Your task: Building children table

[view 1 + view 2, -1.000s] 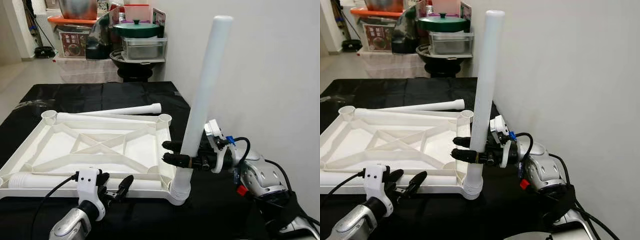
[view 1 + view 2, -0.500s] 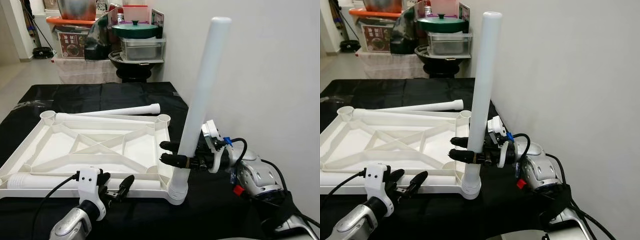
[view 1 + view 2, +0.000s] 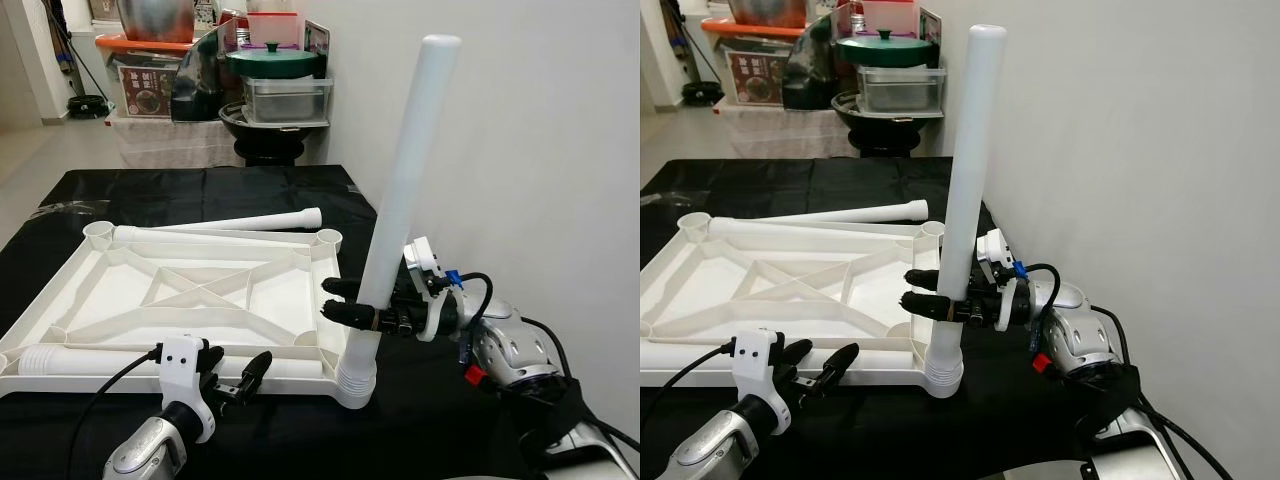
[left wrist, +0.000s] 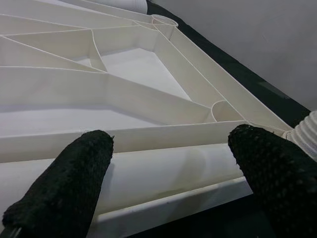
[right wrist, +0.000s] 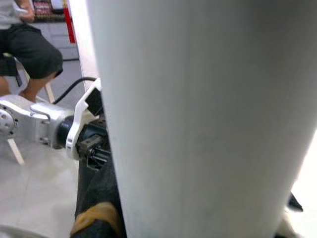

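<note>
A white plastic table top (image 3: 190, 300) lies upside down on the black cloth. One white leg (image 3: 400, 190) stands tilted in the near right corner socket (image 3: 358, 382). My right gripper (image 3: 338, 300) is shut on the lower part of that leg, whose white surface (image 5: 198, 124) looms close in the right wrist view. A second leg (image 3: 250, 220) lies loose behind the far edge of the top. A third leg (image 3: 60, 360) lies along the near edge. My left gripper (image 3: 232, 375) is open just in front of that edge, its black fingers (image 4: 64, 193) spread before the lying leg (image 4: 148, 173).
The table with the black cloth (image 3: 200, 185) meets a white wall (image 3: 540, 150) on the right. Behind it stand pots, a green lid (image 3: 272, 55) and boxes on a low shelf. A person's legs (image 5: 25, 54) are in the right wrist view.
The standing leg and my right gripper have shifted slightly left and nearer upright. My left gripper has stayed in about the same place in view.
</note>
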Controlling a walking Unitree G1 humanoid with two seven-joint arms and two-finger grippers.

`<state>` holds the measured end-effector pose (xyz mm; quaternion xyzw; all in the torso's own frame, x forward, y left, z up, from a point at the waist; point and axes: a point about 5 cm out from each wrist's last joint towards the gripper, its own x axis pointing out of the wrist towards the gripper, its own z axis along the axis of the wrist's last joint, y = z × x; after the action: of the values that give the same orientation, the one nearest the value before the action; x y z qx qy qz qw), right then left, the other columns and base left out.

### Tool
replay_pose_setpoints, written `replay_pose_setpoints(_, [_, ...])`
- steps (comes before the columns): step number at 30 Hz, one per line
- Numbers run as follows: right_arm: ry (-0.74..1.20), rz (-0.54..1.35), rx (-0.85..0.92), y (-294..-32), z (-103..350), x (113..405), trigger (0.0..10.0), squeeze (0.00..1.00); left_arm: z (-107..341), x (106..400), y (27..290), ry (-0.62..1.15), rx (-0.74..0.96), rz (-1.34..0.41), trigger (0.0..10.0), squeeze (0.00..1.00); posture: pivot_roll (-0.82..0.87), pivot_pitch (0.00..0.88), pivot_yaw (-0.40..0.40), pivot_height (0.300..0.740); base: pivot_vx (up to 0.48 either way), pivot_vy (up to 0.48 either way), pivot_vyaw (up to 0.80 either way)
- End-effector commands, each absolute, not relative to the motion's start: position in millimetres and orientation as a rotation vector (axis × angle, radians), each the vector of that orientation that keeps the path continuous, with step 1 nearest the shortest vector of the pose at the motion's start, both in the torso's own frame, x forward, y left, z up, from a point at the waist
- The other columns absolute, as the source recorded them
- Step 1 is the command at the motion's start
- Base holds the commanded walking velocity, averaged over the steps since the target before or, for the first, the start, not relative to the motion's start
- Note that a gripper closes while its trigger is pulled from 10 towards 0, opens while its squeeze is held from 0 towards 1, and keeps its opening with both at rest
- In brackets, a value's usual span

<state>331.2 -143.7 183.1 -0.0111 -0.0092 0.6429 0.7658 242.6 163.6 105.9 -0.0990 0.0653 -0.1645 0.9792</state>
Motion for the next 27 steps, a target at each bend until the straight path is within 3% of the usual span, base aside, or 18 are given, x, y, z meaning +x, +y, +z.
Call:
replay_pose_setpoints(1, [0.104,1.373,-0.028,-148,160,328,10.0,0.0,106,241,161,0.137,-0.205,-0.339,10.0,0.0,0.1,0.0,-0.08,0.74,0.0,0.0,0.0])
replay_pose_setpoints(19, [0.106,1.331,0.031,-145,150,324,10.0,0.0,106,242,157,0.14,-0.206,-0.353,10.0,0.0,0.09,0.0,-0.071,0.74,0.0,0.0,0.0])
replay_pose_setpoints(27, [0.178,1.228,-0.063,-146,133,319,10.0,0.0,105,242,156,0.139,-0.209,-0.349,10.0,0.0,0.09,0.0,-0.074,0.74,0.0,0.0,0.0])
